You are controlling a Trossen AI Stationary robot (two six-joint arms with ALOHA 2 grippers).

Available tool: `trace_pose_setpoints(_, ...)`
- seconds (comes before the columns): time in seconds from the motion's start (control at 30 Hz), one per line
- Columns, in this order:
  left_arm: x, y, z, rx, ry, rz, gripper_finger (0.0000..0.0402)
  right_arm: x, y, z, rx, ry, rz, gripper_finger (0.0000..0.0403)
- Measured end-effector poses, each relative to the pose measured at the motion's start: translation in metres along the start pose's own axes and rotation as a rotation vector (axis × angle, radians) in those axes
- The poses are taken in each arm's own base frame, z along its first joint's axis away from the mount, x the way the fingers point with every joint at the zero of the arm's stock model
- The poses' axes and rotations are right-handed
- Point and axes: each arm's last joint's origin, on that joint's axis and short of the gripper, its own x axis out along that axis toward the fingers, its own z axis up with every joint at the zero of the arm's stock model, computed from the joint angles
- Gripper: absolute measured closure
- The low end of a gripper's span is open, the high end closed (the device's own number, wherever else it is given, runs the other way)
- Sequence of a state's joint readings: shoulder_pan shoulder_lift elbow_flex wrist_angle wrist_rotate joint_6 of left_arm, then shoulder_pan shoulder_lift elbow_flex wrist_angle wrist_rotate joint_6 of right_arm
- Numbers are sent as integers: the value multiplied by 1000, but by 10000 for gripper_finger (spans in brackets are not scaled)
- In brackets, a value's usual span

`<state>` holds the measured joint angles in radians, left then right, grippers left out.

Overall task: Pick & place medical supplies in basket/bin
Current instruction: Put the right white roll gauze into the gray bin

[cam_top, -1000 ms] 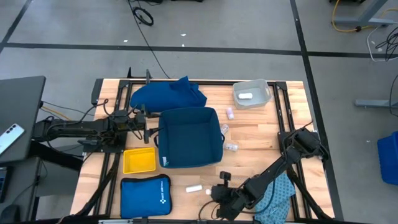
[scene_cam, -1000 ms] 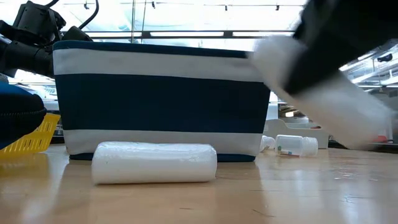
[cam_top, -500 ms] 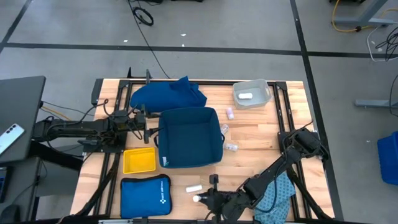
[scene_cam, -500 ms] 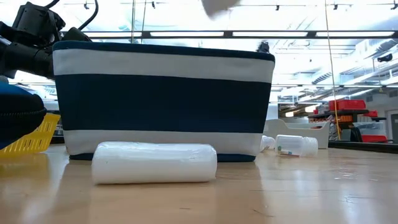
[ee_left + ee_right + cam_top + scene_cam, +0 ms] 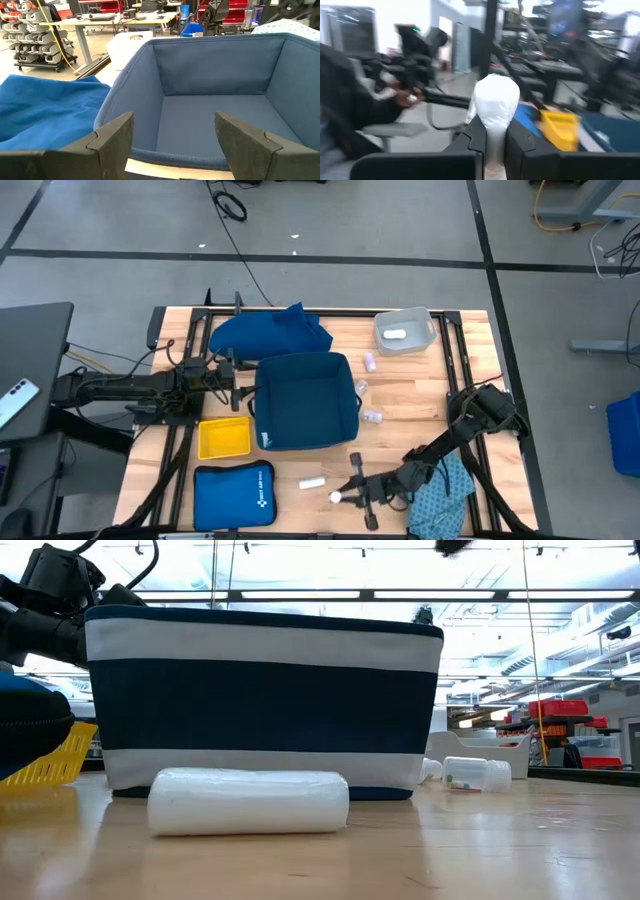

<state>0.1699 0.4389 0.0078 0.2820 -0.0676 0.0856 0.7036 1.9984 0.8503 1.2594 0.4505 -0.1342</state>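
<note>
My right gripper [image 5: 348, 495] is near the table's front edge, right of centre, shut on a finger-sized white roll [image 5: 335, 497]. A second white roll [image 5: 311, 482] lies on its side on the wood just left of it, also in the low view [image 5: 248, 802]. The navy basket [image 5: 305, 400] stands mid-table. Clear vials [image 5: 372, 417] lie right of the basket. The dark-blue cloth [image 5: 270, 332] lies behind the basket, and the teal speckled cloth [image 5: 447, 502] lies under my right arm. My left gripper [image 5: 243, 380] waits open at the basket's left wall [image 5: 125, 95]. My right gripper pinches one end of the white roll [image 5: 492, 131] between its two fingers [image 5: 474, 142]. The fingers lie about level and point toward the table's left edge. The rest of the roll sticks out past the fingertips, clear of the table.
A clear bin [image 5: 405, 330] with a white roll inside stands at the far right. A yellow tray [image 5: 224, 438] and the flat bright-blue zip pouch [image 5: 233, 495] lie at the front left. More vials [image 5: 369, 362] lie between the bin and the basket.
My right gripper has tipped up from pointing down to about level, still shut on the white roll. The roll has come up off the table and out of the low view. The gripper swung toward the table's left edge, then back a little to the right.
</note>
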Motion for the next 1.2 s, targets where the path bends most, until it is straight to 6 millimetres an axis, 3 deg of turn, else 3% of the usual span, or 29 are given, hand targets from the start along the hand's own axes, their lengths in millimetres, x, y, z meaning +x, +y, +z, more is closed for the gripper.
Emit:
trace_pose_setpoints(0.17, 0, 0, 0, 0, 0, -1, 122, -11, -16, -3, 7, 34, -98, 372)
trace_pose_setpoints(0.43, 0, 0, 0, -6, 2, -1, 122, -11, -46, 11, -74, 40, -336, 372)
trace_pose_setpoints(0.87, 0, 0, 0, -9, 3, -1, 122, -13, -119, 40, -182, 157, -1003, 370)
trace_pose_setpoints(1.2, 0, 0, -1, -11, 5, -2, 122, -16, -182, 35, -338, 363, -1334, 370)
